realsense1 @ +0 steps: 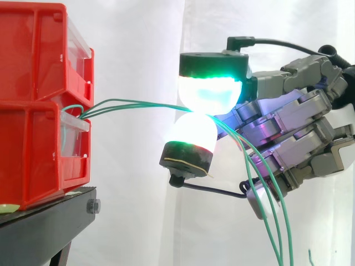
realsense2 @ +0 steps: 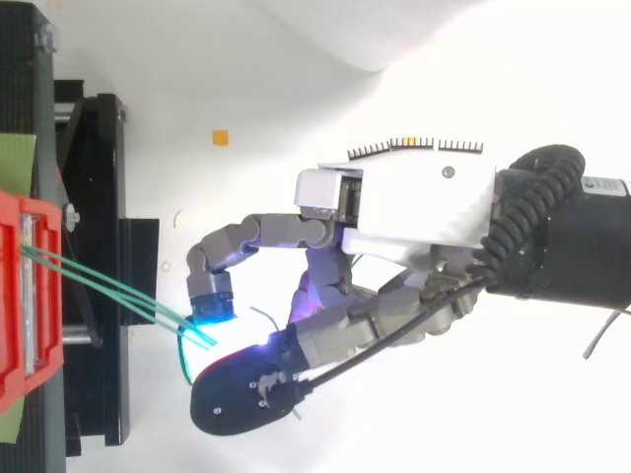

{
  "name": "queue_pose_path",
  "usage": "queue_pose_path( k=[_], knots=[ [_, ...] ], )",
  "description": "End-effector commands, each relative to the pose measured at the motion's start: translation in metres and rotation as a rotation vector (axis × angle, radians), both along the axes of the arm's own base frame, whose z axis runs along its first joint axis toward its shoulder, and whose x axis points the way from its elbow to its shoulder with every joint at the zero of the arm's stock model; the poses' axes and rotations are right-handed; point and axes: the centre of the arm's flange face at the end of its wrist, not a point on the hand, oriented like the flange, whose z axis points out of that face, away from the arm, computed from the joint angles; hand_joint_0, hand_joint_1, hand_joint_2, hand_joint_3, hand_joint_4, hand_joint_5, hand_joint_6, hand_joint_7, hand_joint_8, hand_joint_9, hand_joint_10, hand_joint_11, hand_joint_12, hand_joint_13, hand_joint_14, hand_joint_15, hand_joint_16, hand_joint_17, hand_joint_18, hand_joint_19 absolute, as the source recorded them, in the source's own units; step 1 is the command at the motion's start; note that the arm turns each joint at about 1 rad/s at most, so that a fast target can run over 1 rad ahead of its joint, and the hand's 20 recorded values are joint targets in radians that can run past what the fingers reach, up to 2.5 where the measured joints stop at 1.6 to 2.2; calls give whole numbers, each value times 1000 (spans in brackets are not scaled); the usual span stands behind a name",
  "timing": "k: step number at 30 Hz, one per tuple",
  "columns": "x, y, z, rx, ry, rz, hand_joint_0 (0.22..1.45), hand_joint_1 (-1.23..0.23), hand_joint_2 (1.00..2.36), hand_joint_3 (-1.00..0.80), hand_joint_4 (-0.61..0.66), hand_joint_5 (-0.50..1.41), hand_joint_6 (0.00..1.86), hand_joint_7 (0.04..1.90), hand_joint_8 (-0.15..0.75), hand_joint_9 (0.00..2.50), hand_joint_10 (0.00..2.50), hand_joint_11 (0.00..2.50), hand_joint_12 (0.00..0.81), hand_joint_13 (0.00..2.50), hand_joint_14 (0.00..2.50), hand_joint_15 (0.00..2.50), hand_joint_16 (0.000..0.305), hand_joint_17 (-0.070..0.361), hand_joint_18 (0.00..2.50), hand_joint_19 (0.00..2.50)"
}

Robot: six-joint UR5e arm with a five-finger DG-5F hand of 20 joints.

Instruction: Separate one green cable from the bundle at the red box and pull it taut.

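Side view, hand: My hand (realsense1: 288, 124) pinched the green cables (realsense1: 127, 102) between two glowing pads (realsense1: 211, 91) pressed face to face.
Side view, cables: They ran in a slack arc from the lower red box (realsense1: 33, 149) on the black stand (realsense1: 50, 221) to the pinch, then hung loose past my palm.
Top view, hand: One finger curled over the strands, well apart from the box.
Top view, cables: Several strands fanned from the box front and met at my pads.
Risk: I seemed to hold more than one strand, so pulling could tauten the whole bundle, or a strand could slip.
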Motion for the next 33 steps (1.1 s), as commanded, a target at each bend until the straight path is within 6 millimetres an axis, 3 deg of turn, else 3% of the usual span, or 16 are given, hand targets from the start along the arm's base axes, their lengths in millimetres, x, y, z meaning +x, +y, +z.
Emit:
queue_pose_path(
  k=[1,8,11,13,16,19,22,24,29,33],
  knots=[
    [-1,0,4,-4,8,2,694,-818,1020,-147,47,140,502,1409,153,2365,1424,1704,249,1397,2500,961,55,124,1101,450],
    [-7,-3,3,-13,64,5,657,-888,1016,-220,125,139,500,1440,179,2312,1602,1655,267,1399,2500,950,59,133,1112,418],
    [-9,-4,2,-15,75,4,606,-839,1006,-428,137,131,527,1362,174,2269,1747,1553,256,1370,2500,970,54,122,1073,522],
    [-9,-4,2,-18,75,1,543,-739,1000,-500,141,134,519,1381,170,2292,1730,1551,256,1389,2500,953,57,129,1094,447],
    [-9,-4,2,-18,75,1,418,-384,1000,-500,157,146,501,1409,180,2406,1474,1673,299,1497,2500,912,76,170,1230,160],
    [-9,-4,2,-18,75,1,430,-154,1000,-500,126,148,501,1378,168,2404,1500,1659,287,1490,2500,892,74,166,1203,155],
    [-9,-4,2,-18,75,1,491,-162,1000,-500,96,146,501,1367,146,2347,1661,1582,267,1433,2500,918,62,140,1116,291],
    [-9,-5,2,-18,75,0,564,-279,1000,-500,69,144,500,1356,125,2299,1789,1516,243,1390,2500,947,53,119,1062,425],
    [-8,-4,3,-18,72,0,692,-576,1000,-500,46,144,501,1342,115,2307,1782,1501,240,1389,2500,938,51,115,1057,481],
    [-9,-4,3,-17,73,3,727,-651,1002,-484,35,145,501,1340,115,2320,1749,1498,229,1390,2500,944,51,115,1066,495]
  ],
)
